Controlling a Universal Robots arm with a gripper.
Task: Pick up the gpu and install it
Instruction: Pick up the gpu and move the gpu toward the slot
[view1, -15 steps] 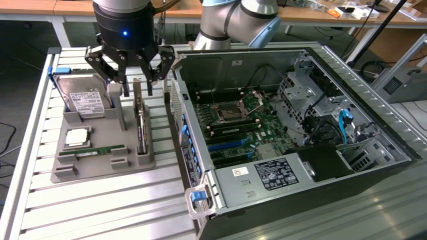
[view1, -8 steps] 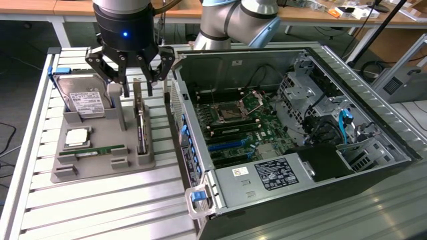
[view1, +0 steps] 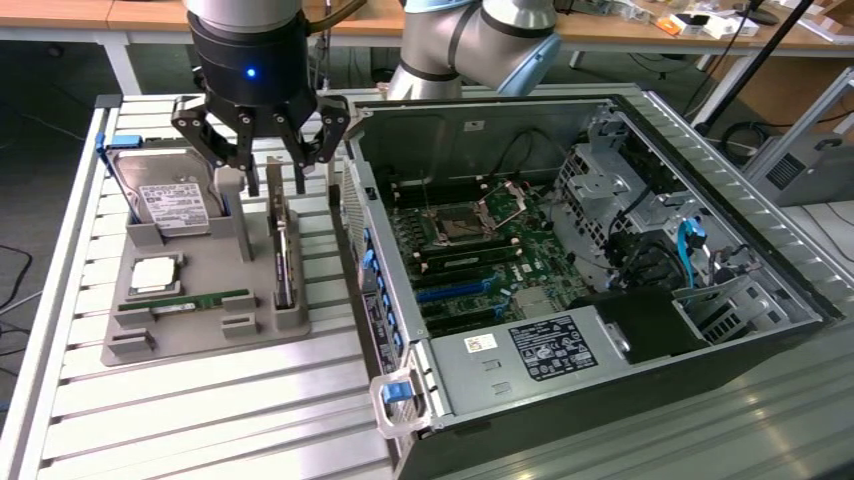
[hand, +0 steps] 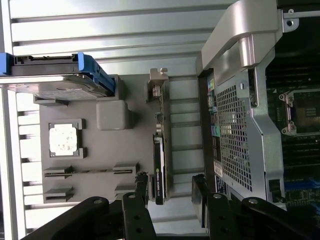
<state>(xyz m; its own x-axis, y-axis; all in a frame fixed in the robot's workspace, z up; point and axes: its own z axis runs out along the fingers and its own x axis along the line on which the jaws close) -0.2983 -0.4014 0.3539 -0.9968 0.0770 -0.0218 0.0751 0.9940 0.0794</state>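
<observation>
The gpu (view1: 282, 250) stands on edge in a slot of the grey holder tray (view1: 200, 338), a thin dark card with a silver bracket at its far end. My gripper (view1: 275, 178) hangs directly over the card's far end, open, its fingers apart on either side of the card's top edge. In the wrist view the gpu (hand: 160, 150) runs between the two black fingertips (hand: 142, 186), with a gap on both sides, and my gripper (hand: 170, 192) holds nothing.
The tray also carries a silver hard drive (view1: 167, 200) with a blue bracket, a CPU (view1: 154, 272) and a green RAM stick (view1: 200, 300). An open PC case (view1: 601, 330) lies close on the exterior view's right, its motherboard (view1: 467, 260) exposed. The slatted metal table (view1: 200, 420) extends toward the front.
</observation>
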